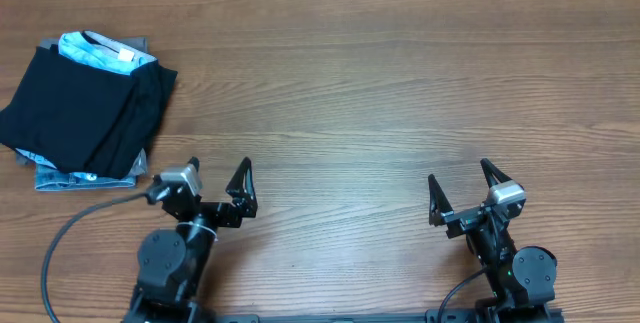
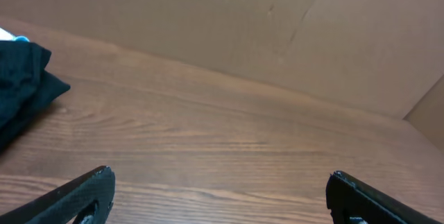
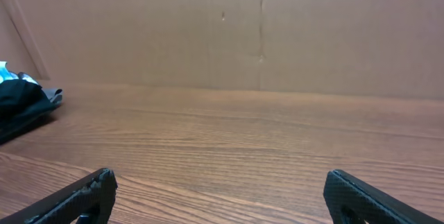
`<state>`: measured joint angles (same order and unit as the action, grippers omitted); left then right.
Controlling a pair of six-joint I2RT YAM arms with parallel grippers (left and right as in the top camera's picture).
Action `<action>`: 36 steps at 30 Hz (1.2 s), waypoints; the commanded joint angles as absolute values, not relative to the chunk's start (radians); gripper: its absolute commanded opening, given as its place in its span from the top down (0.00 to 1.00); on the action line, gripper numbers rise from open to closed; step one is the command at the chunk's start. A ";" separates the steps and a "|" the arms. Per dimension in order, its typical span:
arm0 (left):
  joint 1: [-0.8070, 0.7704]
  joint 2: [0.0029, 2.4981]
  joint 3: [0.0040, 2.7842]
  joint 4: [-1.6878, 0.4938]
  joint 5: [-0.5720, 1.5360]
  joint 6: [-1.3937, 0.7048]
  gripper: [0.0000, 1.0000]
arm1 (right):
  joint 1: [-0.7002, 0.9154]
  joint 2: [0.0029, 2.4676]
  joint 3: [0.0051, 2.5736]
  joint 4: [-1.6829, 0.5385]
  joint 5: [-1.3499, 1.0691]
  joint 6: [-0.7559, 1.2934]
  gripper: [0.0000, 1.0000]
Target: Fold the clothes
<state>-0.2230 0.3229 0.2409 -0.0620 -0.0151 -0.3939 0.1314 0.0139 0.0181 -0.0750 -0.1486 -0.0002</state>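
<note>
The clothes (image 1: pixel 82 111), a black T-shirt, lie folded on top of a pile at the table's far left; the same black fabric (image 2: pixel 24 85) shows at the left edge of the left wrist view and, small and far off, (image 3: pixel 21 106) in the right wrist view. My left gripper (image 1: pixel 220 170) stands open near the front edge, to the right of and below the pile, with nothing between its fingers (image 2: pixel 83 193). At the front right my right gripper (image 1: pixel 459 173) is open too, over bare wood, its fingers (image 3: pixel 80 196) empty.
Under the black shirt lie a light blue garment (image 1: pixel 100 51) and a grey-blue denim-like piece (image 1: pixel 60 177). A brown cardboard wall (image 3: pixel 263 30) closes the far side of the wooden table (image 1: pixel 380 93). A black cable (image 1: pixel 60 248) loops by the left arm's base.
</note>
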 commanded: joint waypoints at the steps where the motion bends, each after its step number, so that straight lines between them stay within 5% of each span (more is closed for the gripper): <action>1: -0.222 0.273 0.161 -0.015 -0.060 -0.404 0.00 | 0.128 0.004 0.008 -0.070 -0.134 0.001 0.00; 13: -0.187 0.151 0.004 0.076 -0.089 -0.400 0.00 | 0.128 0.004 0.008 -0.070 -0.134 0.001 0.00; 36: -0.104 0.003 0.005 -0.078 0.027 0.046 0.00 | 0.128 0.004 0.008 -0.070 -0.134 0.001 0.00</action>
<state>-0.1104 0.0166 0.0086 -0.0776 0.0051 -0.0410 0.1314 0.0139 0.0181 -0.0746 -0.1482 0.0002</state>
